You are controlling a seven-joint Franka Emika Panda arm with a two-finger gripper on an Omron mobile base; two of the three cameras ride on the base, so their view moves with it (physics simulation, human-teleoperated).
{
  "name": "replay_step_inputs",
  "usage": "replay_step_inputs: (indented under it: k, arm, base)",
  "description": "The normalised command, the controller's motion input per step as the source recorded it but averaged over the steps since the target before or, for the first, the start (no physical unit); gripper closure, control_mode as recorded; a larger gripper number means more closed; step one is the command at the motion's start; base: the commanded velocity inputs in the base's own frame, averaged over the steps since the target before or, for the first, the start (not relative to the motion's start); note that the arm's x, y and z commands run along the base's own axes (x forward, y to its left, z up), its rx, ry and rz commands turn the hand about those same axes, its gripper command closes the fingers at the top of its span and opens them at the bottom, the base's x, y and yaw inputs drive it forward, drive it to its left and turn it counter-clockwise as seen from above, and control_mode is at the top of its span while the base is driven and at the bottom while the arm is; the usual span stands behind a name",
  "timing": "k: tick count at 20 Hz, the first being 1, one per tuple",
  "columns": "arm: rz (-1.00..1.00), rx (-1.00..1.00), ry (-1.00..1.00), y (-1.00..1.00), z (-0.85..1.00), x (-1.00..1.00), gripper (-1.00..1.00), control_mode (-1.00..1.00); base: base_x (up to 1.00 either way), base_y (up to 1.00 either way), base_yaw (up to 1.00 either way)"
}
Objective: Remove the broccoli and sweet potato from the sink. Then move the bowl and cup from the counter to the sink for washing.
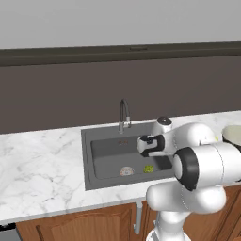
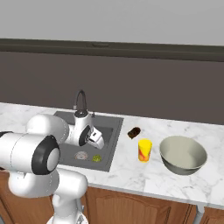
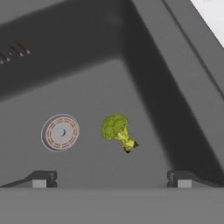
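Observation:
The yellow-green broccoli (image 3: 117, 130) lies on the floor of the dark grey sink (image 3: 144, 87), just right of the round drain (image 3: 60, 132). My gripper (image 3: 111, 180) hangs open above the basin, pointing down at the floret, with nothing between its fingers. From the base, the gripper (image 1: 143, 146) (image 2: 97, 138) sits over the sink (image 1: 108, 155) (image 2: 109, 131), above the broccoli (image 1: 148, 168) (image 2: 96, 158). The brown sweet potato (image 2: 134, 132) rests on the marble counter (image 2: 131, 170) right of the sink. In front of it stands the yellow cup (image 2: 145, 150), with the grey-green bowl (image 2: 183, 155) (image 1: 233, 134) further right.
A curved chrome faucet (image 1: 124, 113) (image 2: 80, 101) rises at the sink's back edge, close behind my hand. A dark wall runs behind the counter (image 1: 37, 160). Brown wooden cabinet doors (image 1: 84, 226) lie below it.

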Motion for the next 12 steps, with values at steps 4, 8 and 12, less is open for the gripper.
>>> replay_step_inputs:
  k: [4,8,12]
  arm:
    - [0.00,0.00,0.09,0.03,-0.17,0.00,-1.00,-1.00]
    - [0.00,0.00,0.08,0.03,-0.16,0.02,-1.00,-1.00]
    - [0.00,0.00,0.07,0.02,-0.16,0.08,-1.00,-1.00]
  base:
    - [0.00,0.00,0.00]
    - [0.00,0.00,0.00]
    - [0.00,0.00,0.00]
